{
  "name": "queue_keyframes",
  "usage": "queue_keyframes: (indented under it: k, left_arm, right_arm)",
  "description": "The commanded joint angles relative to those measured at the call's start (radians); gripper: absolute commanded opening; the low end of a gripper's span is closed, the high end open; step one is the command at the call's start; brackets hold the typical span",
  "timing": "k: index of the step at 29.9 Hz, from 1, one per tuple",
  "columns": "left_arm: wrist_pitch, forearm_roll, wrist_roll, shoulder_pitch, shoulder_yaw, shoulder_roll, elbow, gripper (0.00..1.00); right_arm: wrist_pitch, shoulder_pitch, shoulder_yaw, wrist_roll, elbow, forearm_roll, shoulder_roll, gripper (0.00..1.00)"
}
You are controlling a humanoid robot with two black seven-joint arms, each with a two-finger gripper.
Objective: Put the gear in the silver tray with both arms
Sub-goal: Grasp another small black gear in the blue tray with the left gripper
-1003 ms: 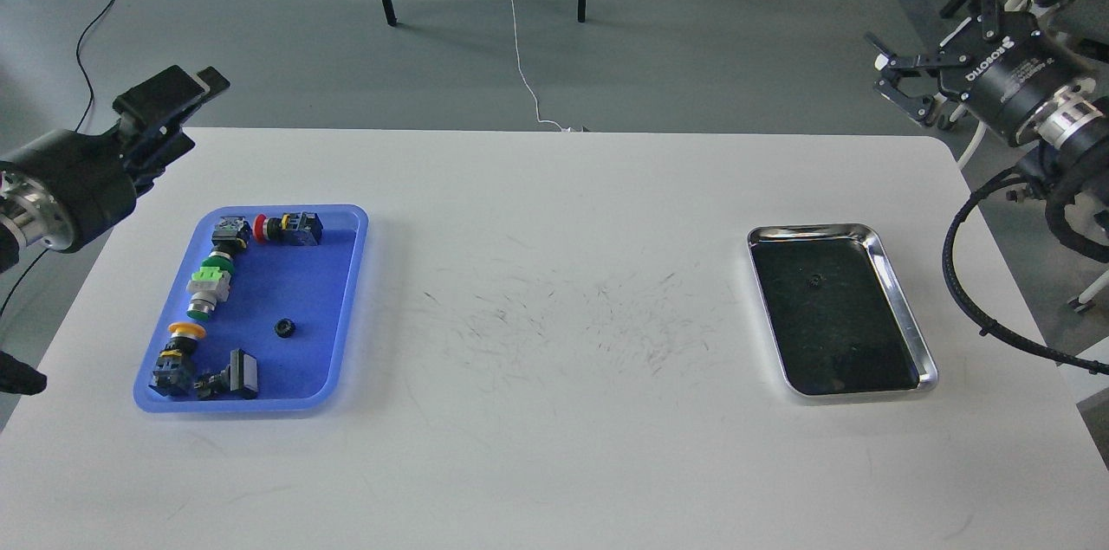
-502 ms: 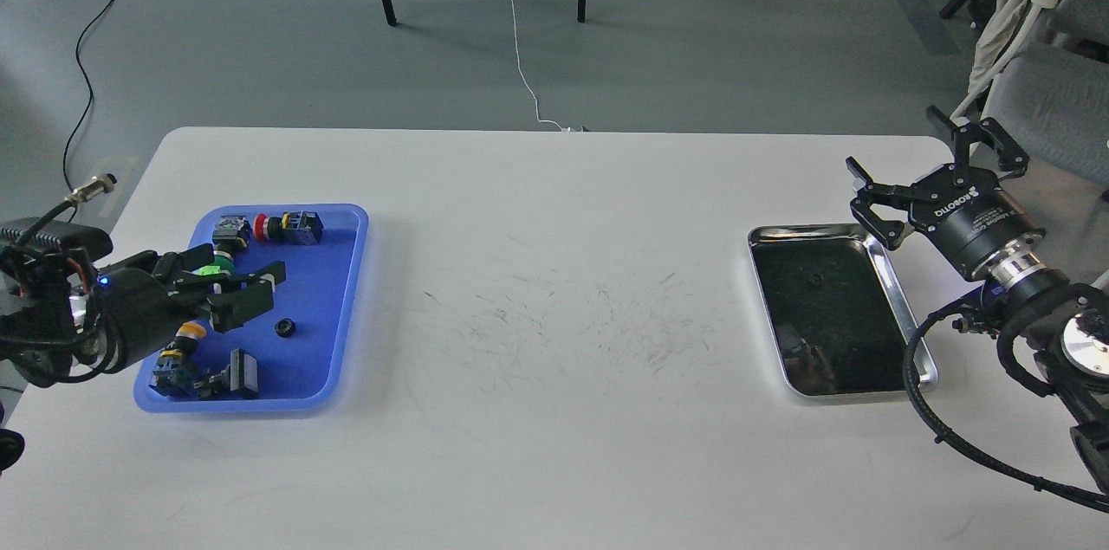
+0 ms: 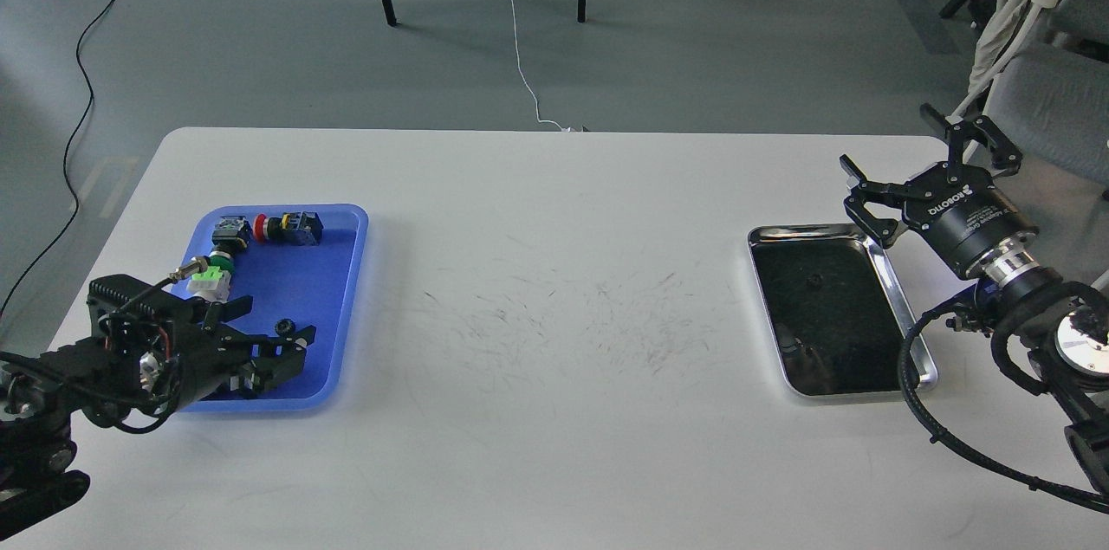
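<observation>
The left black two-finger gripper [image 3: 282, 346] hangs low over the near end of the large blue plastic tray [image 3: 342, 299], its fingers spread apart and closed on nothing. The small black gear [image 3: 283, 326] lies on the blue floor between the fingertips, very close to the lower one; whether the two touch cannot be told. Farther along the same tray, away from this gripper's tip, sit a green and white push-button switch [image 3: 212, 275], a red-capped button switch [image 3: 273, 227] and a dark square switch block [image 3: 230, 232]. The arm's body covers the tray's near left corner. Well off to this gripper's right, across the scuffed white table [image 3: 554, 411], lies the shiny rectangular silver tray [image 3: 905, 316] with its dark reflective bottom. A tiny dark speck [image 3: 814, 280] rests inside it, too small to identify. The right black two-finger gripper [image 3: 901, 173] hovers just past the silver tray's far right corner, its fingers wide open and empty, with the tray lying just below and to its left.
</observation>
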Motion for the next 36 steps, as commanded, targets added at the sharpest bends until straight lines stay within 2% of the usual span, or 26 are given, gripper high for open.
queue_keyframes:
  k: [1, 11, 15, 18, 20, 27, 36]
  left_arm:
    - [0.001, 0.010, -0.003, 0.001, 0.000, -0.030, 0.038, 0.93]
    - [0.003, 0.033, -0.008, 0.002, 0.001, -0.082, 0.124, 0.75]
    - [0.001, 0.033, -0.021, 0.001, 0.001, -0.082, 0.145, 0.63]
    - [0.001, 0.033, -0.022, 0.002, 0.001, -0.082, 0.151, 0.50]
    - [0.000, 0.033, -0.023, 0.002, 0.001, -0.079, 0.151, 0.48]
    - [-0.005, 0.030, -0.023, 0.002, 0.000, -0.073, 0.151, 0.10]
    - [-0.007, 0.024, -0.037, -0.008, -0.002, -0.070, 0.142, 0.04]
  right_arm:
    - [0.000, 0.000, -0.003, 0.000, 0.000, -0.001, 0.000, 0.96]
    - [0.000, -0.005, -0.012, -0.002, 0.003, -0.001, -0.006, 0.96]
    - [-0.001, -0.003, -0.013, -0.002, 0.006, -0.001, -0.001, 0.96]
    - [-0.015, -0.005, -0.013, 0.000, 0.023, -0.001, -0.001, 0.96]
    - [-0.020, -0.005, -0.013, 0.000, 0.032, -0.001, -0.001, 0.96]
    - [-0.021, -0.003, -0.010, 0.000, 0.034, -0.001, -0.001, 0.96]
    - [-0.021, -0.003, -0.009, 0.000, 0.034, -0.003, -0.001, 0.96]
